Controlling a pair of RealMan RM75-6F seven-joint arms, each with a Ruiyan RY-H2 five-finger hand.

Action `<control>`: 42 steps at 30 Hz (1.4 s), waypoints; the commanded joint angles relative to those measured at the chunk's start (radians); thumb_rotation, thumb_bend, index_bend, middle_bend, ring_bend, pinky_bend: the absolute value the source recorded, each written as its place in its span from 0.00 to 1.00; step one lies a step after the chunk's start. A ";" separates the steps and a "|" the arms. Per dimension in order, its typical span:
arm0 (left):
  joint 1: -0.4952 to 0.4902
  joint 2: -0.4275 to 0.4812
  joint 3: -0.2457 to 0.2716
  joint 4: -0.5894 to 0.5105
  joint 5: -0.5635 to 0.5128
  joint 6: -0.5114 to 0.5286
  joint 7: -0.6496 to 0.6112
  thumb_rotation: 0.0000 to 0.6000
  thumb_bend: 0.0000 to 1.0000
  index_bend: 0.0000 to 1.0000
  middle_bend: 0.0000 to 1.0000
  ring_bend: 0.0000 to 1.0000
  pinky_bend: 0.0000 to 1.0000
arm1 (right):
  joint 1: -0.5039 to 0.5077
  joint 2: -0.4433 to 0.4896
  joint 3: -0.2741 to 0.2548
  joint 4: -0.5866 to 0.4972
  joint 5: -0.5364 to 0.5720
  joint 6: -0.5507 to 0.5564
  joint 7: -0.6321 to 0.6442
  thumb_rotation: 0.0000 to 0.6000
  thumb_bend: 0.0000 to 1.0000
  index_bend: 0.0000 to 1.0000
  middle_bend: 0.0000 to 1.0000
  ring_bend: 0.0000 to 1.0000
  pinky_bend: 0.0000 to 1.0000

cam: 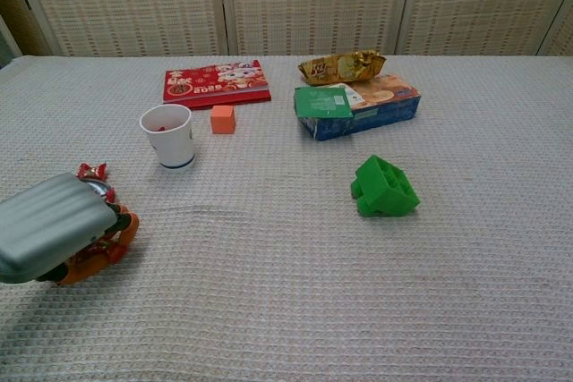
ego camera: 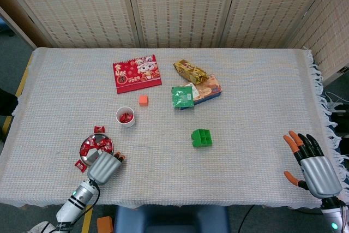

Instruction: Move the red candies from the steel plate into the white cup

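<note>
Head view gives us the left hand (ego camera: 104, 166) lying over the near right edge of the steel plate (ego camera: 85, 154), its fingers curled downward; whether they grip a candy we cannot tell. Red candies (ego camera: 96, 145) fill the plate, one more lies on the cloth just behind it (ego camera: 98, 129), and another sits off its near left side (ego camera: 79, 165). The white cup (ego camera: 125, 117) stands a little beyond the plate with red candy already inside. Our right hand (ego camera: 313, 163) is held above the near right corner of the table (ego camera: 245, 135), fingers spread and holding nothing. From the chest view we see the left hand (cam: 55, 226) covering most of the plate, and the cup (cam: 168, 135) behind it. Farther back lie an orange cube (ego camera: 143, 100), a red card (ego camera: 136, 73) and snack packets (ego camera: 194, 87); a green block (ego camera: 201, 137) lies to the right, nearer than the cup.
</note>
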 commanded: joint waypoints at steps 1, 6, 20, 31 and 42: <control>0.009 0.011 0.007 -0.010 0.011 0.016 -0.003 1.00 0.42 0.52 0.57 0.74 1.00 | 0.000 0.000 0.000 0.000 0.000 -0.001 -0.001 1.00 0.13 0.00 0.00 0.00 0.00; 0.026 0.031 0.013 -0.031 0.010 0.028 -0.016 1.00 0.41 0.56 0.63 0.76 1.00 | 0.000 0.001 0.000 -0.001 -0.001 0.000 0.001 1.00 0.13 0.00 0.00 0.00 0.00; 0.003 0.117 -0.055 -0.181 -0.009 0.034 -0.024 1.00 0.43 0.66 0.69 0.79 1.00 | -0.001 0.005 0.000 0.000 -0.004 0.005 0.012 1.00 0.13 0.00 0.00 0.00 0.00; -0.171 0.049 -0.273 -0.238 -0.073 -0.046 -0.040 1.00 0.42 0.62 0.64 0.79 1.00 | 0.002 0.006 0.003 0.000 0.001 -0.001 0.015 1.00 0.13 0.00 0.00 0.00 0.00; -0.322 -0.073 -0.358 0.009 -0.196 -0.175 0.030 1.00 0.42 0.61 0.63 0.79 1.00 | -0.002 0.013 0.002 0.005 0.005 0.002 0.027 1.00 0.13 0.00 0.00 0.00 0.00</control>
